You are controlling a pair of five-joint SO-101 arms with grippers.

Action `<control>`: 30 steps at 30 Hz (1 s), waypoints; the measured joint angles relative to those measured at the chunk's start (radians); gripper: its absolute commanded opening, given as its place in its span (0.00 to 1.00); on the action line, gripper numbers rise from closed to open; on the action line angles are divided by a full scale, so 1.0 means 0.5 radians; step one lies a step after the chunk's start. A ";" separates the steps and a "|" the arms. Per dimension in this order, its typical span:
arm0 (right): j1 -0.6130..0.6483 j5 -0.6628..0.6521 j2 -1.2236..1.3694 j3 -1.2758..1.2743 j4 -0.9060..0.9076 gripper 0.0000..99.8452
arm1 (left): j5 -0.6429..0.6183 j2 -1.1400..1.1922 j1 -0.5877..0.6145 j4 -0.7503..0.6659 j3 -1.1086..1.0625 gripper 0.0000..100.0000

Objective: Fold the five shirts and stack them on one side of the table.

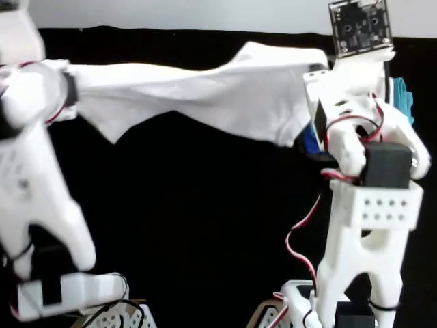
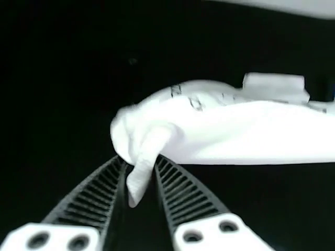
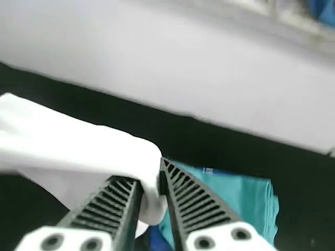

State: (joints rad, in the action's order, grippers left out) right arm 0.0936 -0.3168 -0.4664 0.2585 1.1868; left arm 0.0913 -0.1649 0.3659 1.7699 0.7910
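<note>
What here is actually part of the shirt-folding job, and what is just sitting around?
Part of the job: white cloth shirt stretched between the left gripper and right gripper; folded teal cloth lying nearby.
Just there: black table covering; pale wall behind it; red wires on an arm.

Soft matt white cloth shirt (image 1: pixel 205 102), teal cloth shirt (image 3: pixel 246 193), smooth white plastic arm (image 1: pixel 369 205), matt black table (image 1: pixel 205 225).

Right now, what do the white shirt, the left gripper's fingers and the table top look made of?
White shirt: soft matte fabric, probably cotton knit; it sags and creases in mid-air. Fingers of the left gripper: black, matte, ribbed lattice, likely flexible printed plastic or rubber. Table: flat black, no sheen; cloth or mat, cannot tell.
</note>
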 measured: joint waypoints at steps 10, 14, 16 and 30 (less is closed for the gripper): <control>0.212 0.000 -0.003 0.838 0.408 0.01 | 0.003 -0.549 0.233 0.003 0.015 0.01; 0.218 0.000 -0.006 1.080 0.543 0.01 | 0.003 -0.611 0.288 0.003 -0.012 0.01; 0.218 0.000 -0.006 1.160 0.595 0.01 | 0.003 -0.605 0.288 0.003 -0.077 0.01; 0.227 0.000 -0.006 1.660 1.043 0.01 | 0.000 -0.620 0.288 0.003 -0.316 0.01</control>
State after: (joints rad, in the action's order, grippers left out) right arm 0.2071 -0.3168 -0.4695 1.0886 1.7085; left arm 0.0913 -0.4749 0.5102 1.7714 0.6329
